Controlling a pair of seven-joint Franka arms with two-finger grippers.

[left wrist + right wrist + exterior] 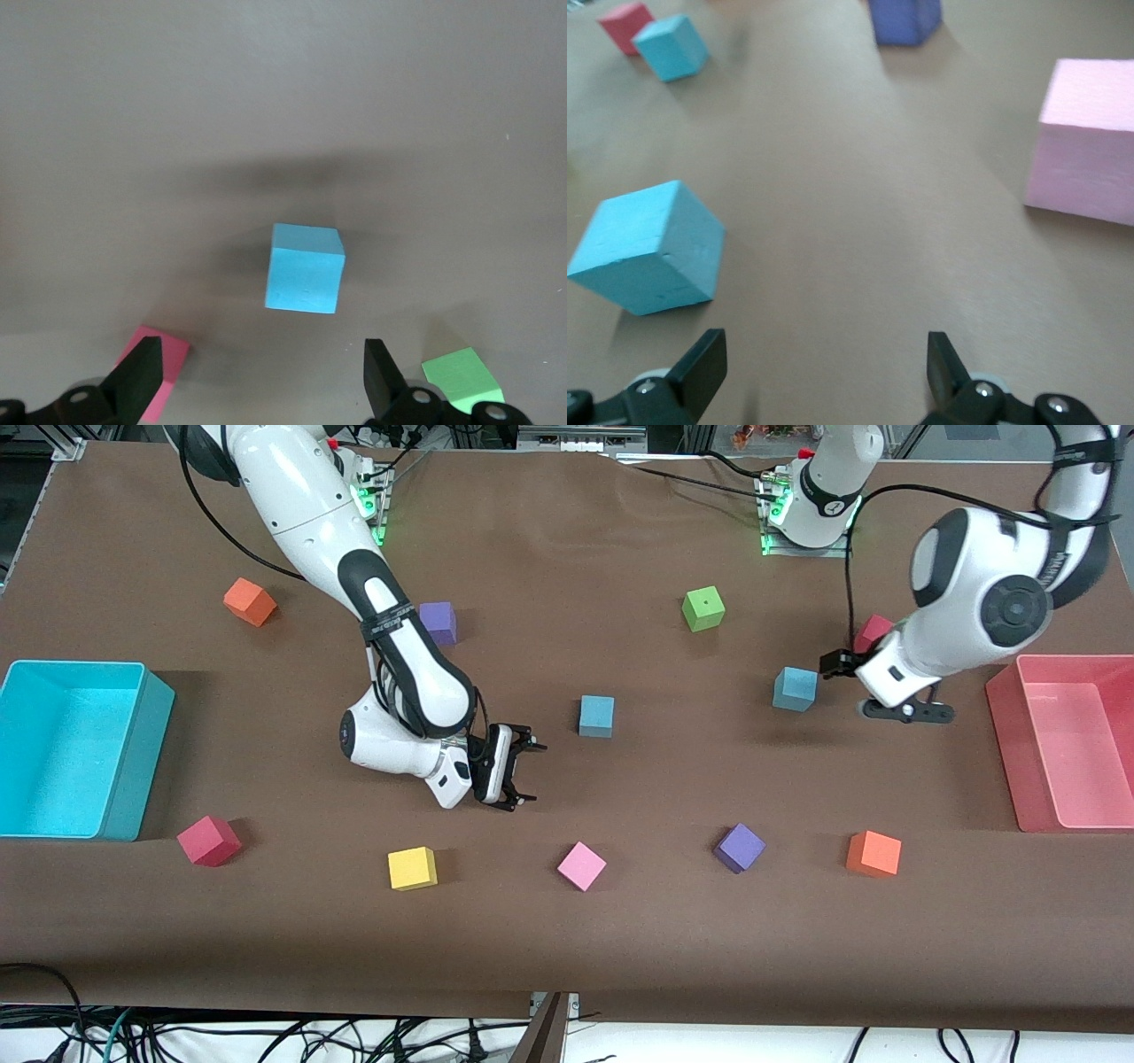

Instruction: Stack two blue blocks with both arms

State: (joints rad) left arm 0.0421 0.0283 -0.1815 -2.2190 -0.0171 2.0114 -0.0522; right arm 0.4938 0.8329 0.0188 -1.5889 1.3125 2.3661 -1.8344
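Note:
Two sky-blue blocks lie apart on the brown table. One blue block (596, 716) is near the middle. The other blue block (795, 688) is toward the left arm's end. My left gripper (852, 685) is open and empty, raised high near that second block, which shows just ahead of its fingers in the left wrist view (306, 279). My right gripper (518, 766) is open and empty over bare table beside the middle block. The right wrist view shows that block (651, 248) close by and the other blue block (671, 46) farther off.
A cyan bin (142, 753) stands at the right arm's end, a pink bin (1005, 735) at the left arm's end. A red cube (873, 633) sits by the left gripper. Green (703, 608), purple (438, 622), orange (250, 600), yellow (412, 868), pink (581, 865) cubes lie scattered.

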